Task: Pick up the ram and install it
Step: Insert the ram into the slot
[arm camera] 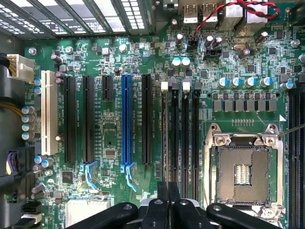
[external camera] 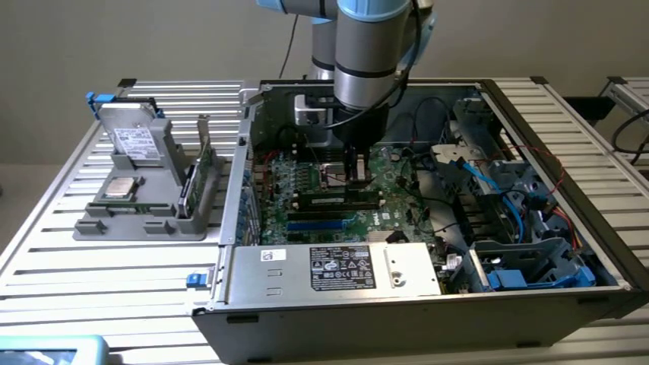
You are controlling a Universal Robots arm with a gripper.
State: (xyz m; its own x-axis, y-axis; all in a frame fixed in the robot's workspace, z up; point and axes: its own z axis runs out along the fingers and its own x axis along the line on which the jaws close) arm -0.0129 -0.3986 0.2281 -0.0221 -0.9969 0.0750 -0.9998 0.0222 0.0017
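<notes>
Dell logo legible on the motherboard.

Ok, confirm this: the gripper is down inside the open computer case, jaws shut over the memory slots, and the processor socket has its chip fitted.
Wrong on the socket. The wrist view shows the processor socket empty, bare contacts inside its metal frame. The rest holds: the gripper is inside the open computer case, jaws shut over the memory slots.

Label (external camera: 343,268) print too small

Soft even light, bright table slats (external camera: 102,281) (mild glare), shadowed case (external camera: 406,327)
</notes>
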